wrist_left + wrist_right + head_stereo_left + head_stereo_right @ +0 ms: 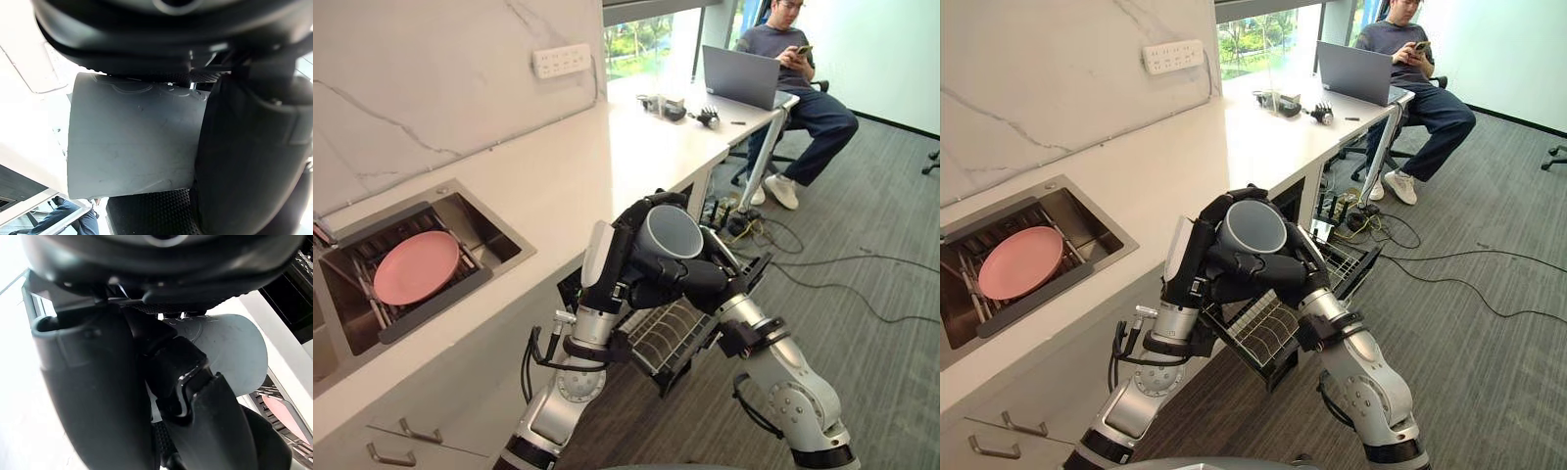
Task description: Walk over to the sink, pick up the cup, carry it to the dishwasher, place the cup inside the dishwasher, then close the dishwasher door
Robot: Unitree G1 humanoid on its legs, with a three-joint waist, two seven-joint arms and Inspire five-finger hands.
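A grey cup (pixel 671 230) is held in the air, tilted with its mouth facing up and away, just off the counter's edge. My left hand (pixel 619 250) curls round its near-left side, and the left wrist view has the cup's wall (pixel 132 142) tight against the hand (pixel 171 39). From the right, my right hand (pixel 693 279) wraps the cup's lower side, fingers over it (pixel 234 352). Below both hands, the open dishwasher's wire rack (pixel 677 338) sticks out from under the counter.
A sink (pixel 499 245) set in the white counter holds a pink plate (pixel 416 266) on the left. Farther back, a person (pixel 793 59) sits at a desk with a laptop (pixel 739 76). Cables (pixel 822 264) lie on the grey carpet to the right.
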